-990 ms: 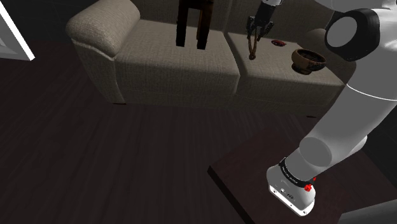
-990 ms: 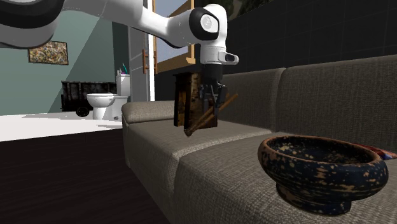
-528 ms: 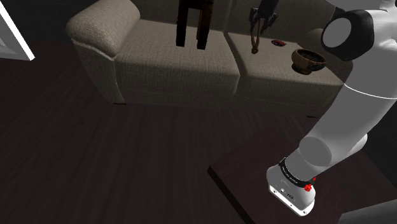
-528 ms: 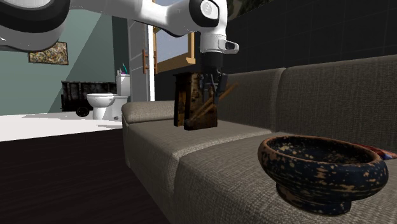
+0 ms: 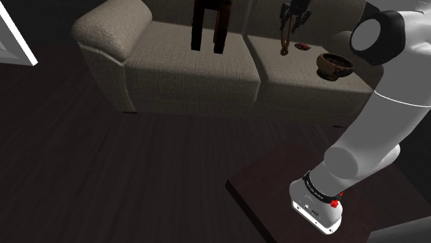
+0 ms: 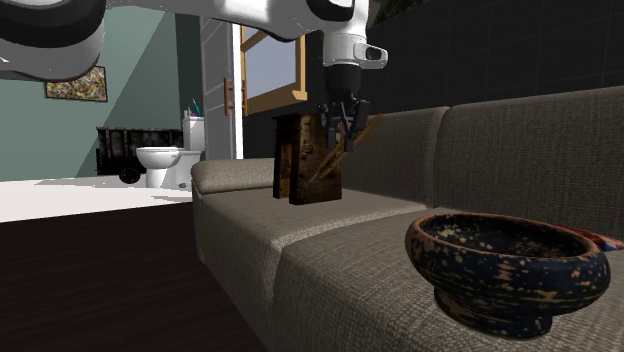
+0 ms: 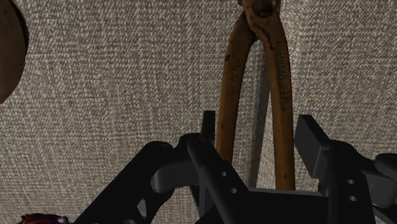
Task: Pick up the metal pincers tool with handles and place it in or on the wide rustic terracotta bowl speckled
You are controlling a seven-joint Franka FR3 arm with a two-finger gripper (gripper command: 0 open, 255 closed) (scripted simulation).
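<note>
Woven grey-beige sofa (image 5: 186, 65) on a dark plank floor (image 5: 103, 172); the arm's stand (image 5: 269, 183) sits at the shoulder view's lower right. The gripper (image 5: 293, 14) is clenched on the rusty brown pincers (image 5: 283, 40), which hang aslant clear of the seat. The dark, tan-speckled bowl (image 5: 334, 65) rests on the same cushion they hang over, well apart. The second exterior view adds a toilet (image 6: 160, 160) and a framed picture (image 6: 75, 82) on a green wall behind the gripper (image 6: 342, 118), pincers (image 6: 335, 158) and bowl (image 6: 505, 265). The wrist view shows both handles of the pincers (image 7: 229, 95) passing into the gripper (image 7: 257, 130). Lettering on the arm's base band (image 5: 314, 190) is too small to read.
</note>
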